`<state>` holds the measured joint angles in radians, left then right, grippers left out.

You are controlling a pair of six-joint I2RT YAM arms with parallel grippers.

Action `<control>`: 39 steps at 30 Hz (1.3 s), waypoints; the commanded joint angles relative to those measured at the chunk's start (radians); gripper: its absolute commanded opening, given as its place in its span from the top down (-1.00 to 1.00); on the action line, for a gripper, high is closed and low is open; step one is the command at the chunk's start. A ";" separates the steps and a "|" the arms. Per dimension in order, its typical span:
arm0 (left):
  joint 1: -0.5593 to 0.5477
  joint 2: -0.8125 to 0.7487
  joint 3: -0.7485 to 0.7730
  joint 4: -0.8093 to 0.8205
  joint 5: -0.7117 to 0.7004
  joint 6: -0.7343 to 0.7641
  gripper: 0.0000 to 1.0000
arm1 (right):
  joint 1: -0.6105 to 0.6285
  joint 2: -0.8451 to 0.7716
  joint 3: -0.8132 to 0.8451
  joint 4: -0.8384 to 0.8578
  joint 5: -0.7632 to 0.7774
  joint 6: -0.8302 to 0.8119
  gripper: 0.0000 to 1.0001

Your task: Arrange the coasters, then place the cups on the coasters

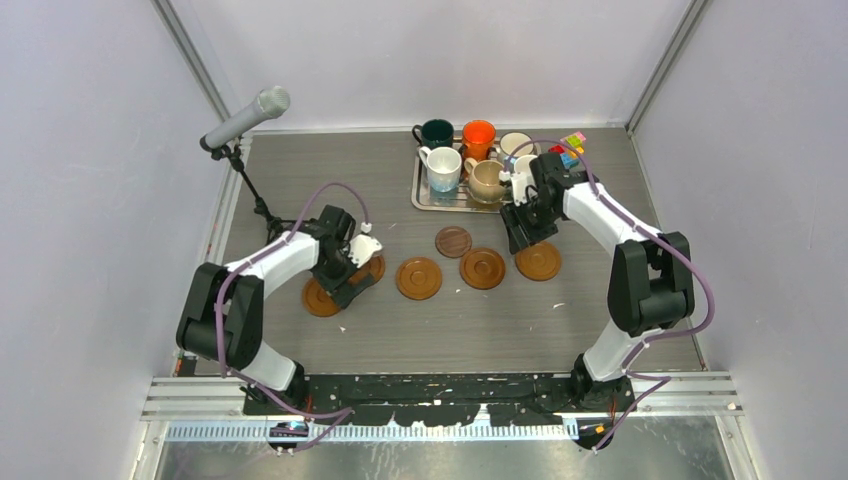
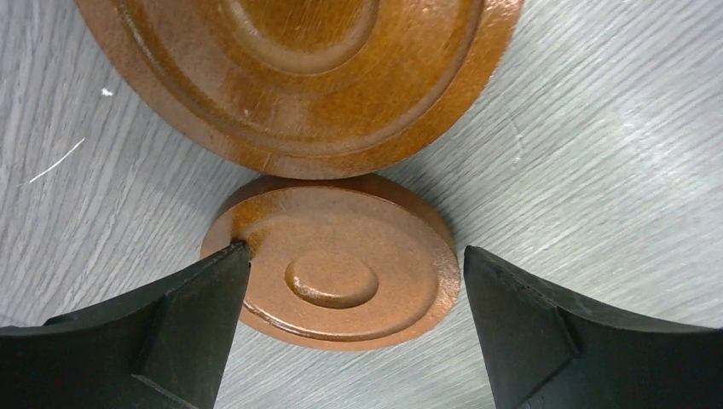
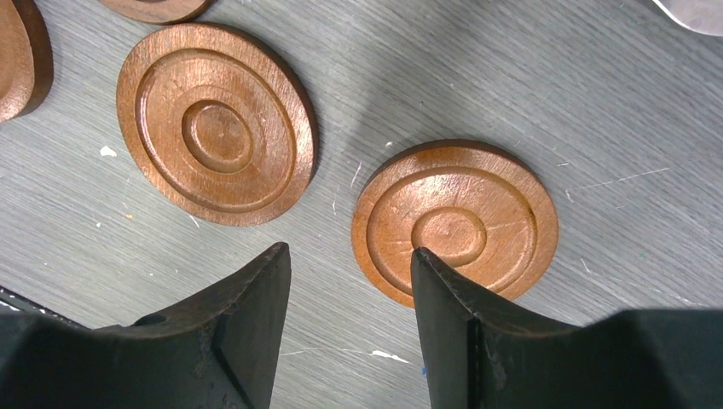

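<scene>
Several brown coasters lie in a rough row across the table, from one at the left (image 1: pixel 321 298) to one at the right (image 1: pixel 539 261), with a smaller, darker one (image 1: pixel 453 241) behind the row. My left gripper (image 2: pixel 355 250) is open, its fingers either side of a coaster (image 2: pixel 337 264) that lies flat on the table. A second coaster (image 2: pixel 298 77) lies right at that one's far rim. My right gripper (image 3: pixel 349 250) is open and empty, low over the table, its right finger over the rim of the rightmost coaster (image 3: pixel 456 217). The cups, among them a dark green one (image 1: pixel 436 132) and an orange one (image 1: pixel 478 133), stand on the tray.
The silver tray (image 1: pixel 425 203) sits at the back centre. My right arm covers its right end. Small coloured blocks (image 1: pixel 572 145) lie at the back right. A microphone on a stand (image 1: pixel 245 118) rises at the back left. Grey walls close in three sides.
</scene>
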<state>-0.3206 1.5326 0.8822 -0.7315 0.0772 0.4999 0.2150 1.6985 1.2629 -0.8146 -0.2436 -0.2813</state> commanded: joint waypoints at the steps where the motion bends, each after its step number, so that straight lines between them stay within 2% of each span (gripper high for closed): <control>1: 0.005 -0.012 -0.061 0.089 -0.116 -0.023 -0.99 | 0.006 -0.068 -0.020 0.034 -0.014 0.010 -0.18; 4: 0.043 0.001 -0.075 0.107 -0.158 -0.010 -0.93 | 0.006 -0.076 -0.036 0.043 -0.006 0.008 -0.18; 9: 0.173 0.007 -0.057 0.115 -0.142 0.057 -0.77 | 0.005 -0.093 -0.057 0.053 0.000 0.007 -0.18; 16: 0.236 0.029 -0.010 0.115 -0.128 0.110 -0.70 | 0.006 -0.098 -0.065 0.054 0.001 0.011 -0.18; 27: 0.247 0.077 0.069 0.130 -0.134 0.109 -0.71 | 0.006 -0.104 -0.071 0.057 -0.001 0.013 -0.18; 29: 0.247 0.071 0.084 0.107 -0.122 0.104 -0.78 | 0.006 -0.106 -0.075 0.057 0.001 0.011 -0.18; 34: 0.245 -0.004 0.149 -0.026 0.016 0.060 -0.97 | 0.006 -0.109 -0.076 0.056 -0.006 0.011 -0.19; 39: 0.227 -0.047 0.231 -0.104 0.140 0.014 -0.99 | 0.006 -0.098 -0.059 0.057 -0.032 0.016 -0.21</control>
<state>-0.0818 1.5536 1.0267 -0.7525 0.0795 0.5568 0.2150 1.6421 1.1893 -0.7784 -0.2474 -0.2771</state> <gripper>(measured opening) 0.994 0.601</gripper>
